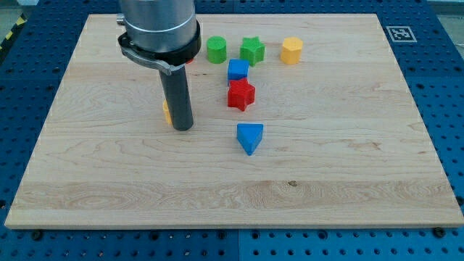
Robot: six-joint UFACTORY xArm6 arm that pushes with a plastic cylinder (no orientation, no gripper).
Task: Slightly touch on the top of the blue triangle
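Note:
The blue triangle (249, 137) lies near the middle of the wooden board (348, 159). My tip (182, 128) rests on the board to the triangle's left, about a block's width and a half away, not touching it. A small yellow block (167, 112) peeks out right behind the rod on its left side, mostly hidden.
A red star block (241, 94) sits just above the triangle, with a blue cube (238, 70) above that. A green cylinder (216, 50), a green star (252, 50) and a yellow hexagonal block (291, 51) line the view's top. A red sliver shows by the arm's housing.

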